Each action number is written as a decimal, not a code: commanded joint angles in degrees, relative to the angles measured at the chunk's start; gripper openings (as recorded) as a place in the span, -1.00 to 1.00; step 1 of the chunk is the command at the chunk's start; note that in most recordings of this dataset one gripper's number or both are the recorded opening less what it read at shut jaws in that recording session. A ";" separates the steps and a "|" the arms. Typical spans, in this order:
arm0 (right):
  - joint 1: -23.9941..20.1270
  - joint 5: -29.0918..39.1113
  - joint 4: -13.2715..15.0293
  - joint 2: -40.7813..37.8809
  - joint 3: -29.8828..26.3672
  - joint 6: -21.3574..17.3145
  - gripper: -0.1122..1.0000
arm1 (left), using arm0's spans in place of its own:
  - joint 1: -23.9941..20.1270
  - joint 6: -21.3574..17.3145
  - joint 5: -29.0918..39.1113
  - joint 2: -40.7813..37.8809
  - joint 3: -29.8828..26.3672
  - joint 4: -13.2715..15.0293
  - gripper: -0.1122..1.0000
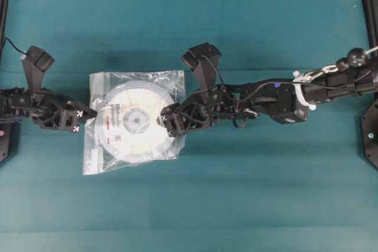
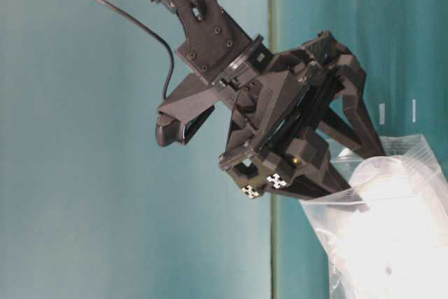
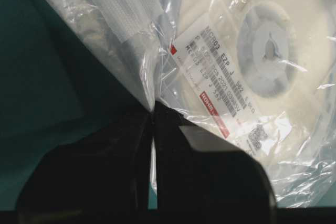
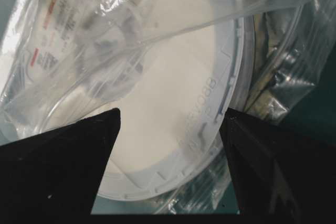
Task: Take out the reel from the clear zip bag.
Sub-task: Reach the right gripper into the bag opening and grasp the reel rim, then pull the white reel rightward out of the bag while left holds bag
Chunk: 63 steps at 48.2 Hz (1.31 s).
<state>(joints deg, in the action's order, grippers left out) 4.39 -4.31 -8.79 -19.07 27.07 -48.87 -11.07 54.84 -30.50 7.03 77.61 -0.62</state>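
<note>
Left tool (image 3: 153,129) pinching clear zip bag (image 3: 131,51), reel (image 3: 273,45) inside

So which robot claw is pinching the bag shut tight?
The left gripper. Its fingers are squeezed together on the clear zip bag. The right gripper has its fingers spread wide apart over the reel.

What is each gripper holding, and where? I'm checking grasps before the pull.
Left gripper pinches the clear zip bag at its edge. Right gripper is open, holding nothing.
</note>
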 commanded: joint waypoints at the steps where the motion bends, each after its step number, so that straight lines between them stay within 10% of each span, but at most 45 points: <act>1: -0.44 -0.35 -0.09 0.53 -1.32 -0.35 0.70 | 0.09 0.09 0.00 0.00 -0.62 -0.18 -0.80; 10: -0.35 0.35 -0.09 0.35 -1.32 -0.35 0.52 | 0.09 -0.09 0.00 -0.09 -0.62 -0.09 -0.80; 27: 1.32 2.72 -0.09 0.79 -0.26 -0.44 -0.72 | 0.09 0.09 0.00 -0.09 -0.62 -0.09 -0.80; 63: 1.14 3.87 -0.09 4.92 6.86 -2.64 -0.73 | 0.09 -0.09 0.00 0.00 -0.35 -0.09 -0.80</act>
<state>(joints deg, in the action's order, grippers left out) 5.80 -0.44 -8.79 -15.56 32.96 -51.06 -11.16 54.84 -30.41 6.94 77.43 -0.53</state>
